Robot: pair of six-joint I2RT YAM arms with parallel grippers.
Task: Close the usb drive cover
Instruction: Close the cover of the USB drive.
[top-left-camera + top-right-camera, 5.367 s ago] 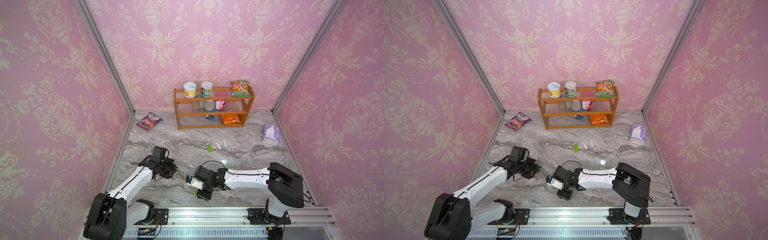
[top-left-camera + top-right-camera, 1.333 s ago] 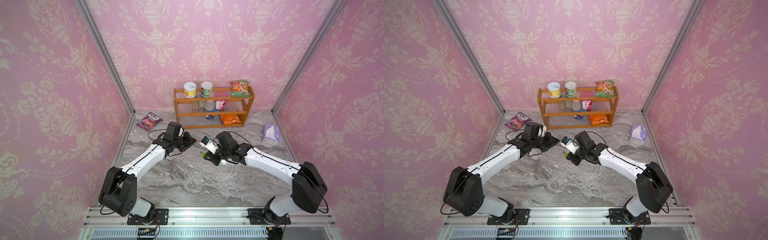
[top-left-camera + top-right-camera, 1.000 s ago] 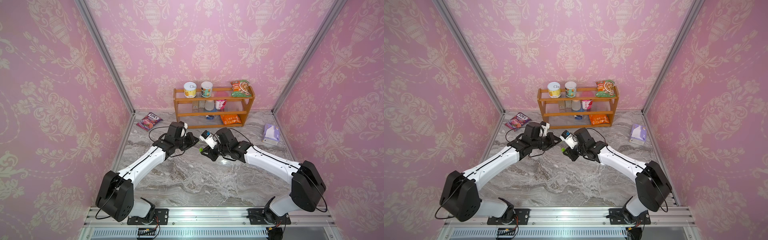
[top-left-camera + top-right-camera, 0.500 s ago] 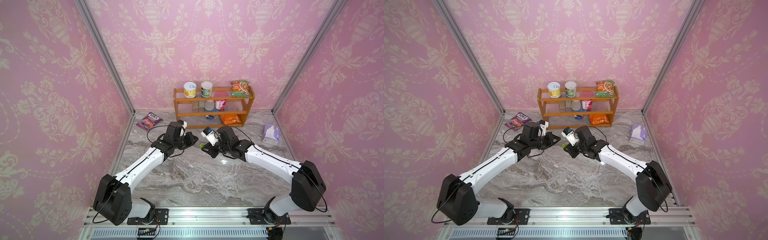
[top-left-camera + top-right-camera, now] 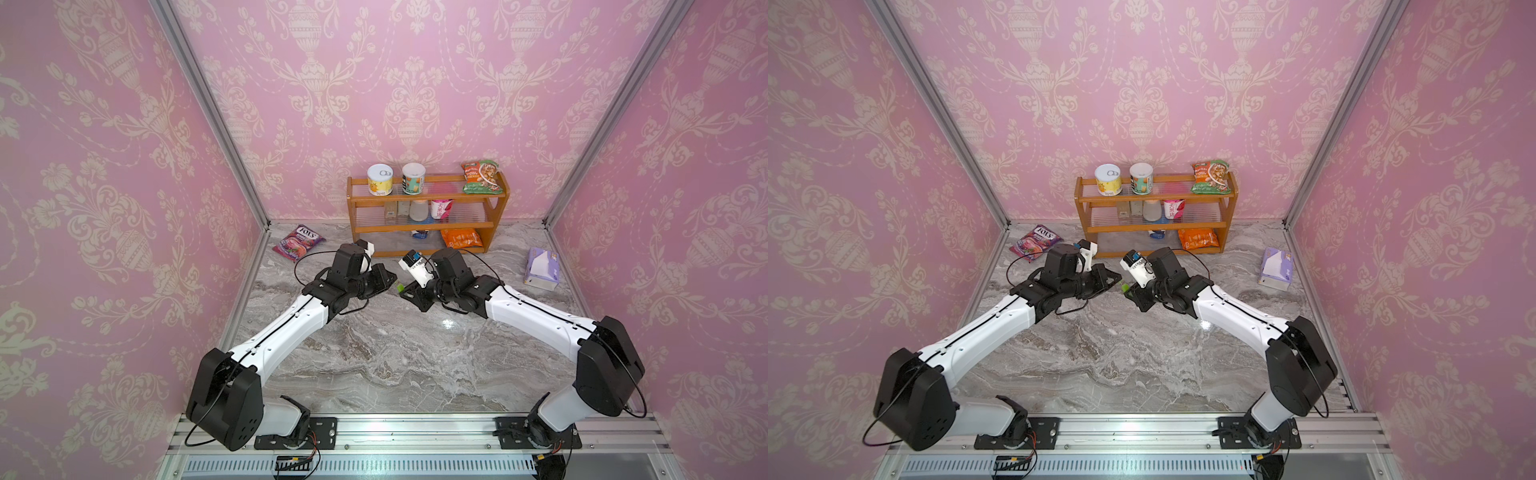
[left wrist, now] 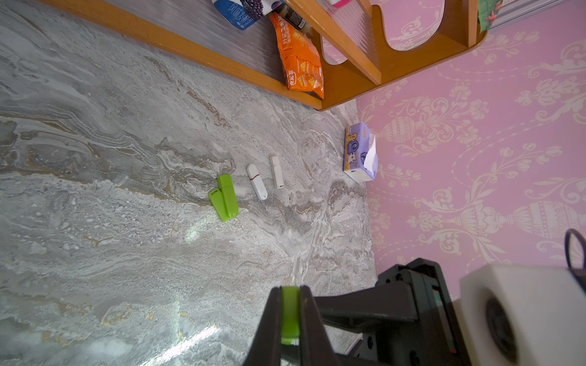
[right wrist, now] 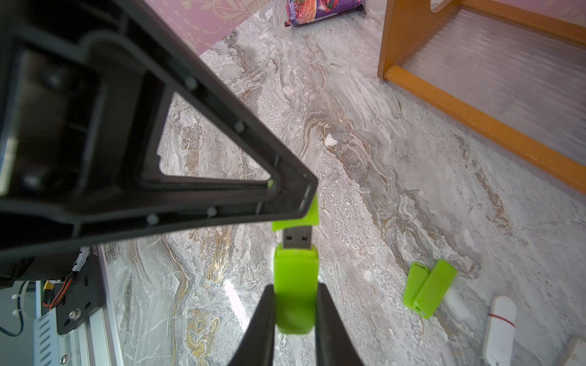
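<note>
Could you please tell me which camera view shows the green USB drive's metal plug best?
The right wrist view: the plug sits bare between the drive's body and the cap. The left wrist view shows only the cap's edge; both top views show just a green speck.

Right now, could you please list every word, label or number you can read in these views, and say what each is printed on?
"FOX'S": on the purple candy bag.
Orange snack bag: Chinese print, too blurred to read.
Pink cup: characters too small to read.
Yellow can and striped can: labels too small to read.
Green usb drive and its cover: no print visible.
</note>
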